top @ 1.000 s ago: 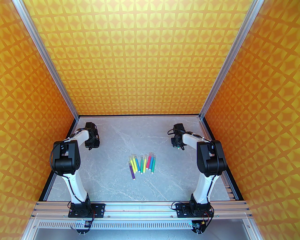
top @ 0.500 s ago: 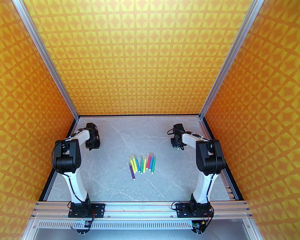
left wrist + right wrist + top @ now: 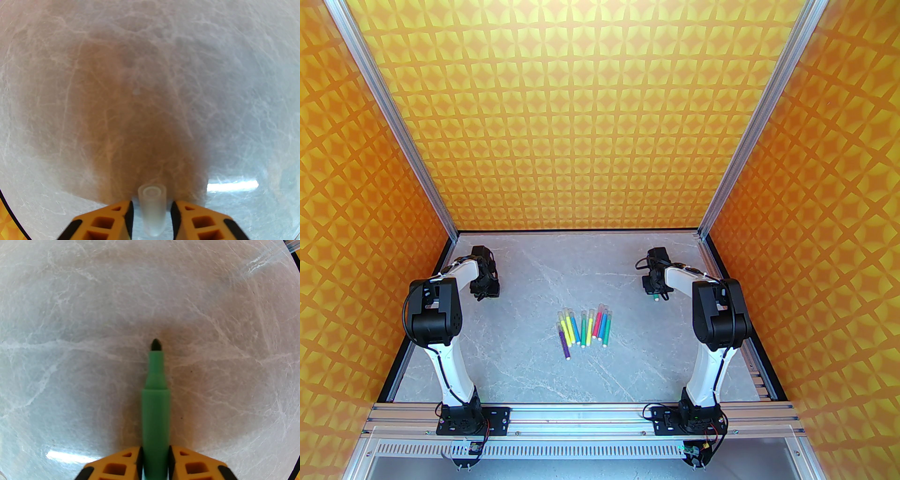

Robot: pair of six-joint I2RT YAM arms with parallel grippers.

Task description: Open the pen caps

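Plainly, the left gripper [image 3: 152,205] stands slightly spread, a clear pen cap [image 3: 152,211] loose between its pads, at ten o'clock from the capped pens [image 3: 583,328] lying mid-table. At two o'clock the right gripper [image 3: 155,451] flanks an uncapped green pen [image 3: 155,404]; whether it pinches, I cannot tell. The table [image 3: 525,370] is grey veined marble and the walls [image 3: 600,117] are orange and star-patterned.

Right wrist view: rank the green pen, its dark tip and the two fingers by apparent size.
1. green pen
2. fingers: the two look alike. Both are cropped and nearest the camera, so their rank is unsure.
3. dark tip
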